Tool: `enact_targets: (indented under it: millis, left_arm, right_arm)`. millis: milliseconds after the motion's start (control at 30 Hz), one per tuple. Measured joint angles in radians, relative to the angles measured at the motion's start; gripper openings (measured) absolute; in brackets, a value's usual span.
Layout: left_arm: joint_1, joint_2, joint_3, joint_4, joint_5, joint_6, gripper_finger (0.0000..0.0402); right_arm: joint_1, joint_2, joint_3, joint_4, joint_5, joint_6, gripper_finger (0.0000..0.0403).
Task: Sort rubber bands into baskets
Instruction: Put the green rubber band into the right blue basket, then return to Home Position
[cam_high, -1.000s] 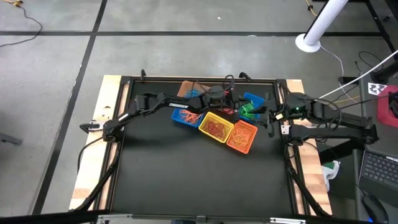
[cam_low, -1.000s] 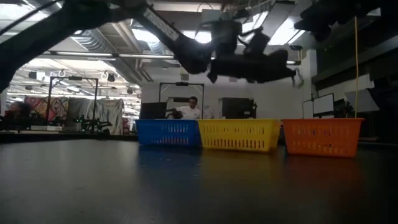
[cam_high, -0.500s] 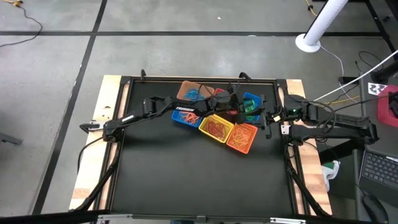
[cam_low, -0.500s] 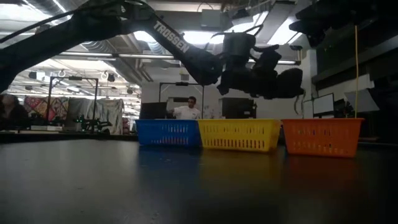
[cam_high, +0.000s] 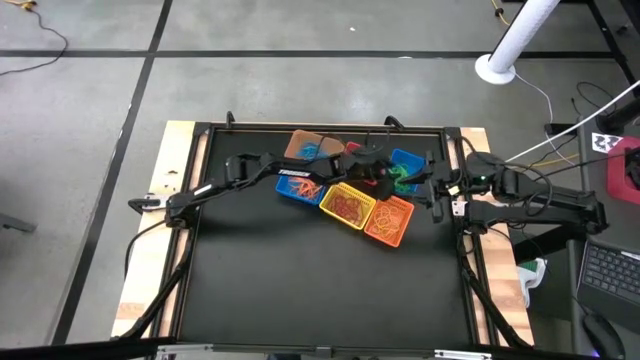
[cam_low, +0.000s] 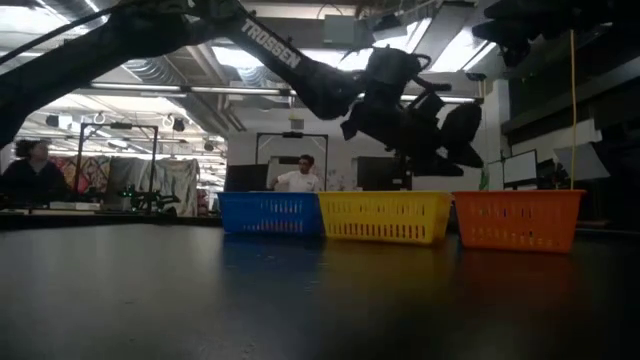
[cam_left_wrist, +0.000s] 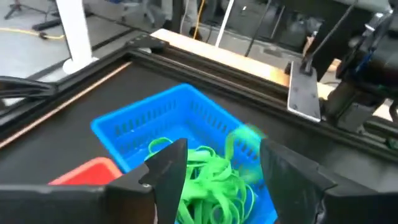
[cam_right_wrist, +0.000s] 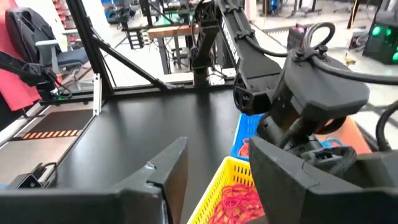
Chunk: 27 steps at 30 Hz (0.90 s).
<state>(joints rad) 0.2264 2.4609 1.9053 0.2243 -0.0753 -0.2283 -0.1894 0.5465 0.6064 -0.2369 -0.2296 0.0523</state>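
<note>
Left wrist view: green rubber bands (cam_left_wrist: 211, 180) lie heaped in a blue basket (cam_left_wrist: 161, 124) at the centre of the frame, and one green band (cam_left_wrist: 245, 138) shows blurred just above the pile, free of both fingers. The left gripper (cam_left_wrist: 221, 171) has its jaws spread wide over that basket, gripping nothing. A red basket (cam_left_wrist: 87, 173) peeks in at lower left, touching the blue one.

High view, upper middle of the frame: the left gripper (cam_high: 385, 176) hangs over the blue basket (cam_high: 405, 160) with the green bands (cam_high: 400, 177). Around it cluster a yellow basket (cam_high: 347, 205) of red bands, an orange basket (cam_high: 388, 219), a second blue basket (cam_high: 297, 186) and a tan-orange basket (cam_high: 308, 147).

The right gripper (cam_high: 437, 193) waits just right of the orange basket, jaws apart and empty. In the right wrist view the left arm's wrist (cam_right_wrist: 311, 93) blocks most of the baskets. In the low view, a person (cam_low: 300, 178) stands beyond the table.
</note>
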Motion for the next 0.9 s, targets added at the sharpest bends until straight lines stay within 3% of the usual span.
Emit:
enact_targets:
  millis: [433,633,900]
  left_arm:
    - [0.008,-0.092,0.0,-0.171,-0.005,0.043,0.0189]
    - [0.019,-0.28,0.0,-0.53,0.007,0.241,0.0173]
    - [0.023,-0.543,-0.003,-0.945,0.006,0.272,0.0166]
  right_arm:
    - [-0.001,-0.043,0.001,-0.039,0.0,-0.007,0.0168]
    - [-0.001,-0.066,0.001,-0.101,0.015,-0.009,0.0168]
    - [-0.001,-0.17,-0.046,-0.121,0.053,-0.031,0.0168]
